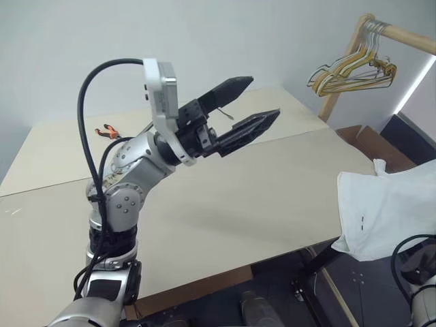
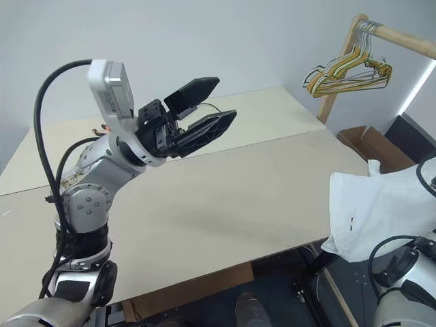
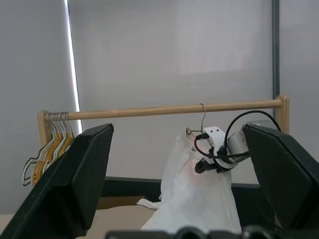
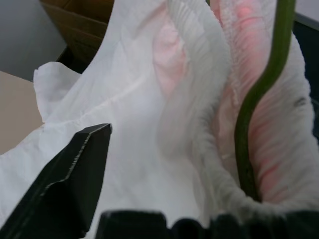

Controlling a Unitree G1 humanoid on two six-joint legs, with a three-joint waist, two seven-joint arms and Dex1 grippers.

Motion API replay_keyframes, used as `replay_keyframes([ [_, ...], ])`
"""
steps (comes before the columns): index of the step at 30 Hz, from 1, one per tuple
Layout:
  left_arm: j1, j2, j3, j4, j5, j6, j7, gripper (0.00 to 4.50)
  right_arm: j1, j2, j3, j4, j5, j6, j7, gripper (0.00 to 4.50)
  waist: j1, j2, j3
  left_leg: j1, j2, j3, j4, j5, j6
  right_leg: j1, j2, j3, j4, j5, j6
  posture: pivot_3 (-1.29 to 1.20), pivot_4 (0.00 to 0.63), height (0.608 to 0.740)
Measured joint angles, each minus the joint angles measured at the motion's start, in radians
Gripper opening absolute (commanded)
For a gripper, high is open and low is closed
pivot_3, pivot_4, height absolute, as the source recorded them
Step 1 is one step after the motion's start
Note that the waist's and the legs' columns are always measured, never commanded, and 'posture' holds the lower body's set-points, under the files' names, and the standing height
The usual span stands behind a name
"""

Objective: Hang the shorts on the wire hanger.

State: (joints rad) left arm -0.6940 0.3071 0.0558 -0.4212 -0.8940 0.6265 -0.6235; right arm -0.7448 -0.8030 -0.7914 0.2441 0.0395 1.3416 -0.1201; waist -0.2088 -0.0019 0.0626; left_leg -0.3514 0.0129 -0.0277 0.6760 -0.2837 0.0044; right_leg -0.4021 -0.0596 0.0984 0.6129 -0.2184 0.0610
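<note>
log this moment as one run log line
left gripper: open, raised over beige table | right gripper: open at white cloth shorts | shorts: on thin olive-grey wire hanger, hooked on wooden rail

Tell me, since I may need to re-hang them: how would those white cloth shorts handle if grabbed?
The white cloth shorts would probably be floppy: they sag in loose folds from the thin wire hanger. They are likely light, since that slim wire carries them. The gathered waistband probably gives the surest hold.
</note>
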Motion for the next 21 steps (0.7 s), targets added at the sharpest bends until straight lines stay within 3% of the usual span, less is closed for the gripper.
replay_keyframes([
  [5,0.002,0.005,0.000,0.000,-0.009,0.000,-0.014,4.50,0.034,0.010,0.029,-0.072,-0.012,-0.068,-0.002,4.47,-0.002,0.000,0.000,0.000,0.000,0.000,0.000,0.000,0.001,0.000,0.000,0.000,0.000,0.000,0.000,-0.20,0.019,0.740],
  [10,0.002,0.010,0.000,0.004,-0.008,-0.003,-0.027,4.50,0.104,0.036,0.103,-0.173,-0.059,-0.252,-0.047,4.47,-0.006,0.001,0.000,0.000,0.000,0.001,0.000,0.000,0.001,0.000,0.000,0.001,0.000,0.000,0.001,-0.20,0.016,0.740],
  [18,0.017,0.045,0.001,0.023,0.007,-0.013,-0.046,4.50,0.247,0.120,0.202,-0.348,-0.207,-0.804,-0.232,4.47,-0.018,0.001,-0.001,0.000,0.000,0.001,0.000,-0.001,0.001,-0.001,0.000,0.002,0.000,0.000,0.001,-0.19,0.015,0.740],
  [21,0.038,0.061,0.003,0.035,0.036,-0.023,-0.048,4.50,0.261,0.148,0.263,-0.413,-0.187,-0.976,-0.184,4.47,-0.030,0.002,-0.001,0.001,0.000,0.001,0.000,-0.001,0.001,0.000,0.000,0.002,0.001,0.000,0.001,-0.18,0.010,0.740],
])
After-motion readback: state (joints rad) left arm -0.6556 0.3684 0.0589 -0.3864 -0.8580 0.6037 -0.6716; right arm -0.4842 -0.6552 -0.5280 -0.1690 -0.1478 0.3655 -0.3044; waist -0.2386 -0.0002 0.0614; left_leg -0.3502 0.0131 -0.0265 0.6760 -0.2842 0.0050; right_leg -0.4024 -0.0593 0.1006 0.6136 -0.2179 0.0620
